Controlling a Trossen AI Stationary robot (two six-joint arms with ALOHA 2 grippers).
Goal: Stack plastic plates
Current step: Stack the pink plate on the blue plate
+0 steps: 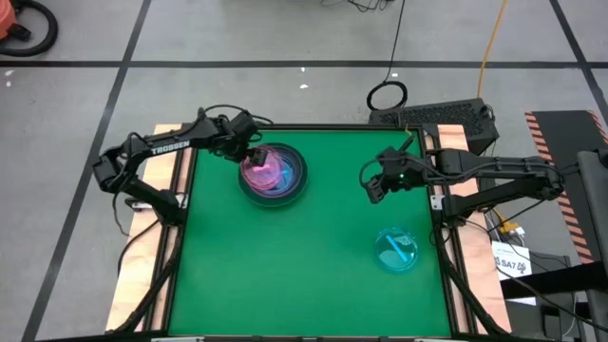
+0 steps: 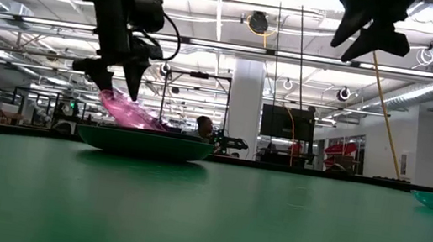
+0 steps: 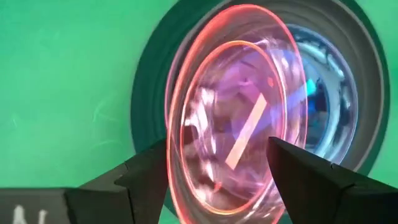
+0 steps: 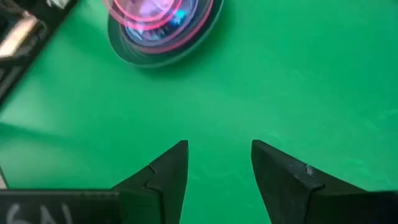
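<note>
1. My landmark is the stack of plates (image 1: 274,174), which sits on the green table (image 1: 313,275) near its far edge, on the left arm's side.
2. The bottom of the stack is a dark grey plate (image 2: 144,144). It is the widest one I can see there, so I think it is at the bottom to hold the others.
3. Inside the stack I see pink plates and some cyan showing through. I cannot count how many there are.
4. My left gripper (image 1: 253,155) is right at the stack's edge, on the side nearest the left arm.
5. A clear pink plate (image 3: 233,118) leans up on that side, with its low edge in the stack. In the left wrist view the fingers (image 3: 146,180) are apart with the plate's rim between them. I cannot tell if they touch it.
6. I think the plate is tilted because it is being laid in one edge first, so it can slide flat.
7. One cyan plate (image 1: 396,249) lies alone on the table, well apart from the stack, on the side nearer to the right arm.
8. My right gripper (image 1: 376,182) hangs in the air between the stack and that cyan plate, fingers apart and holding nothing. I guess it waits there to fetch that plate.
</note>
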